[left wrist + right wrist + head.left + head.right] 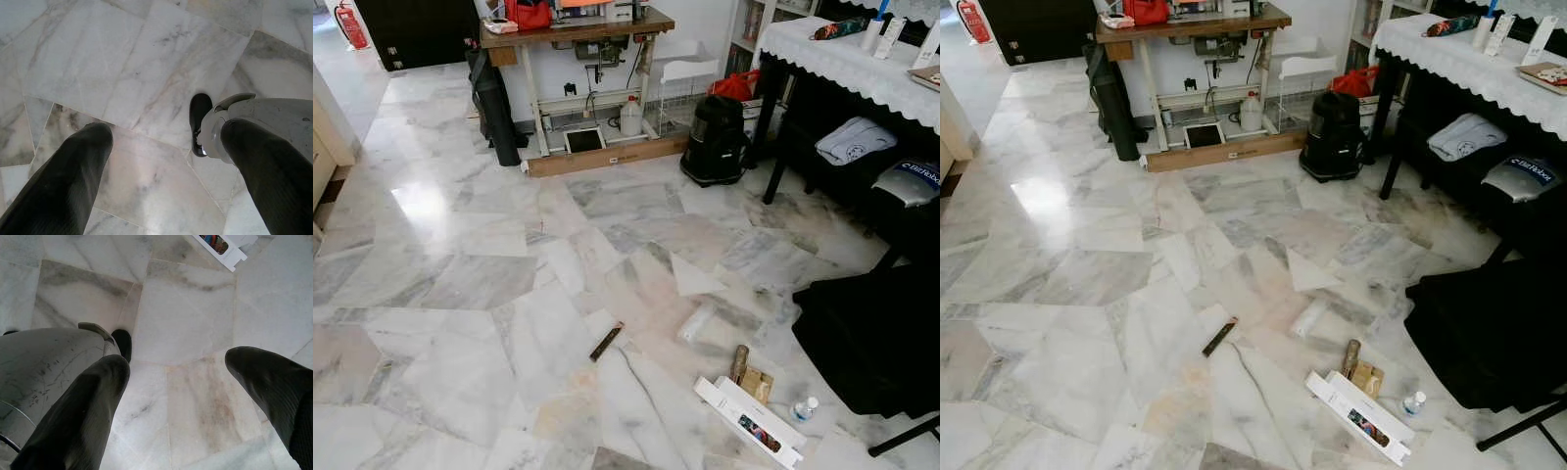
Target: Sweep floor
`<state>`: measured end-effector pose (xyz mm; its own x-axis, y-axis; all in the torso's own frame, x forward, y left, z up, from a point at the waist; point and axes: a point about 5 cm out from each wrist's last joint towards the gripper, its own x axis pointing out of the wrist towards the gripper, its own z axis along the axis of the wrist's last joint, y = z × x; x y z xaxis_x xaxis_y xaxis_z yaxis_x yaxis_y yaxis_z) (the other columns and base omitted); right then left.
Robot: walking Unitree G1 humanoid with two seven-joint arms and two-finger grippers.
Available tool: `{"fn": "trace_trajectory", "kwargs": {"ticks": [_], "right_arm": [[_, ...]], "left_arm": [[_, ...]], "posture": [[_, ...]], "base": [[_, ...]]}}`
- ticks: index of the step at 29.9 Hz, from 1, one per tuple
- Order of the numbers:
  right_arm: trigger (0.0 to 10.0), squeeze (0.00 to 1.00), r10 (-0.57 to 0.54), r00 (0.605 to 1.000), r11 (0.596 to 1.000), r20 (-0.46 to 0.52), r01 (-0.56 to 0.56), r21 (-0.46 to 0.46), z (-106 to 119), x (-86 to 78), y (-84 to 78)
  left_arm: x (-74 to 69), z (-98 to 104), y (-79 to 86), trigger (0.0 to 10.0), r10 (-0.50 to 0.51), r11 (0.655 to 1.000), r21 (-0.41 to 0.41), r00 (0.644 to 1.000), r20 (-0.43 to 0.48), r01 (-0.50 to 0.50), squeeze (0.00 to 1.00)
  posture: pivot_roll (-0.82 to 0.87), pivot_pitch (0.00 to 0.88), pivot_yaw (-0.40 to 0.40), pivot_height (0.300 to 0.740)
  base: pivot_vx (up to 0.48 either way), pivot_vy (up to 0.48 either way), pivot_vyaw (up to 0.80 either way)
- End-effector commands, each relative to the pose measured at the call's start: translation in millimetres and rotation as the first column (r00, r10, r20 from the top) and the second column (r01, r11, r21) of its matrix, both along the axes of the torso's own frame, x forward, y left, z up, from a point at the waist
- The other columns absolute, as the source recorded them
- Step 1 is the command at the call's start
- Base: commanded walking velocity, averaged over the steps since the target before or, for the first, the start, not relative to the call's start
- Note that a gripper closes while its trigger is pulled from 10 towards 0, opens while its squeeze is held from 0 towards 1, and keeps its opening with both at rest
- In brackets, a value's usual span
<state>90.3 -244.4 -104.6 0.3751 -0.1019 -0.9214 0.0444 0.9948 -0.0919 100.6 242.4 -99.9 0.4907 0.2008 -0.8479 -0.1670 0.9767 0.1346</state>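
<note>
Litter: white box, dark stick, small bottle on marble floor, ahead, toward robot's right.
Left gripper: fingers apart, empty, hanging.
Right gripper: fingers apart, empty, nearer the box.
Broom: none held.

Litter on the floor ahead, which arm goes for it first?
Right, probably. The white box, small bottle and brown pieces lie right of centre; the right gripper, open, already views the box's corner.

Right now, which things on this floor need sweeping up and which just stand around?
To sweep up: dark flat stick, white box, brown cardboard piece, small bottle, white roll.

Just standing: black vacuum cleaner, sewing table, black chair.
</note>
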Motion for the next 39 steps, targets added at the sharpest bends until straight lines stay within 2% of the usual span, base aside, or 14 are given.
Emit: {"fn": "trace_trajectory", "kwargs": {"ticks": [1,29,30,32,34,37,39], "right_arm": [[10.0,0.00,0.211,0.920,0.947,0.331,-0.277,0.165,47.4,144.1,90.5],[10.0,0.00,0.211,0.920,0.946,0.331,-0.277,0.166,47.4,144.2,90.8],[10.0,0.00,0.168,0.915,0.951,0.368,-0.249,0.184,52.7,152.4,96.3],[10.0,0.00,0.147,0.910,0.952,0.387,-0.236,0.193,56.1,157.5,100.2],[10.0,0.00,0.123,0.903,0.956,0.411,-0.218,0.194,59.5,161.6,96.4],[10.0,0.00,0.109,0.901,0.961,0.420,-0.203,0.187,61.1,163.6,91.8],[10.0,0.00,0.072,0.903,0.971,0.424,-0.160,0.175,62.1,164.2,80.2]], "left_arm": [[-18.3,-4.6,-24.4,10.0,0.298,0.954,-0.072,0.946,0.126,-0.291,0.00],[-18.3,-4.6,-24.4,10.0,0.299,0.954,-0.073,0.946,0.126,-0.291,0.00],[-11.8,-1.0,-16.4,10.0,0.244,0.969,-0.061,0.957,0.153,-0.238,0.00],[-6.7,1.4,-10.7,10.0,0.215,0.976,-0.053,0.962,0.165,-0.209,0.00],[0.4,3.6,-8.3,10.0,0.155,0.988,-0.044,0.973,0.171,-0.150,0.00],[5.7,5.2,-7.6,10.0,0.121,0.992,-0.041,0.976,0.180,-0.115,0.00],[12.4,7.1,-8.7,10.0,0.077,0.997,-0.042,0.978,0.196,-0.070,0.00]], "posture": [[0.18,0.000,-0.201,0.740],[0.18,0.000,-0.201,0.740],[0.14,0.000,-0.132,0.740],[0.12,0.000,-0.106,0.740],[0.09,0.000,-0.071,0.740],[0.06,0.000,-0.052,0.740],[0.03,0.000,-0.025,0.740]], "base": [[0.000,0.000,0.00],[0.000,0.000,0.00],[0.000,0.000,0.00],[0.000,0.000,0.00],[0.000,0.000,0.00],[0.000,0.000,0.00],[0.000,0.000,0.00]]}}
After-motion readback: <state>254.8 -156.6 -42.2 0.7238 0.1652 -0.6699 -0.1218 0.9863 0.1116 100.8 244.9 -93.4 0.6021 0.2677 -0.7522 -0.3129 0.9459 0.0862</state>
